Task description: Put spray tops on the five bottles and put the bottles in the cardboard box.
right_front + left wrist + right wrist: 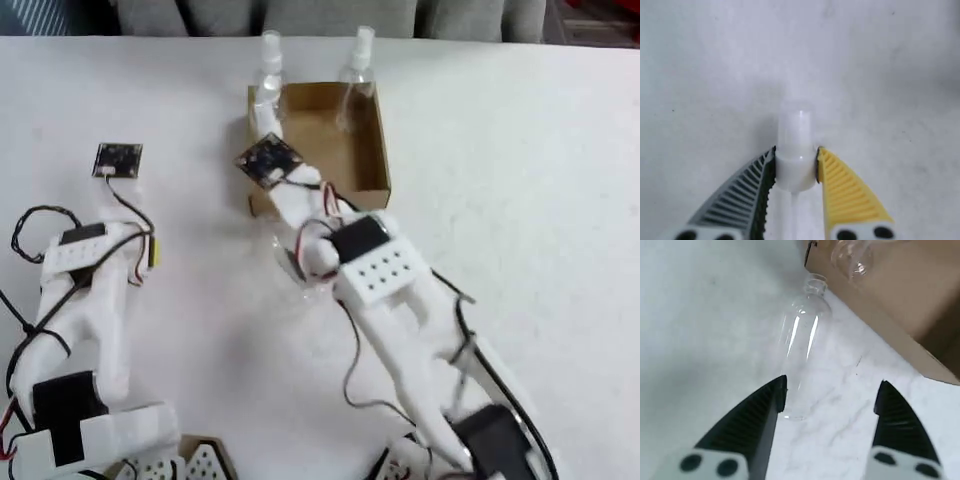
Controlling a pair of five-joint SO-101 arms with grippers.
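Observation:
My left gripper (pixel 795 170) is shut on a white spray top (pixel 796 155), its grey and yellow fingers (pixel 847 192) clamping the collar just above the bare table. The left arm (pixel 90 260) stands at the table's left side. A clear bottle (pixel 802 335) with no top lies on the table, its open neck towards the cardboard box (pixel 900 305). My right gripper (pixel 830 395) hangs open over the bottle's base end. The right arm (pixel 375 270) stretches to the near left corner of the box (pixel 375 150). Two bottles with spray tops (pixel 268 75) (pixel 357 75) stand at the box's far side.
Cables trail along both arms. The box sits at the middle back of the white table (pixel 520 180). Another clear bottle (pixel 852 257) shows inside the box in the right wrist view.

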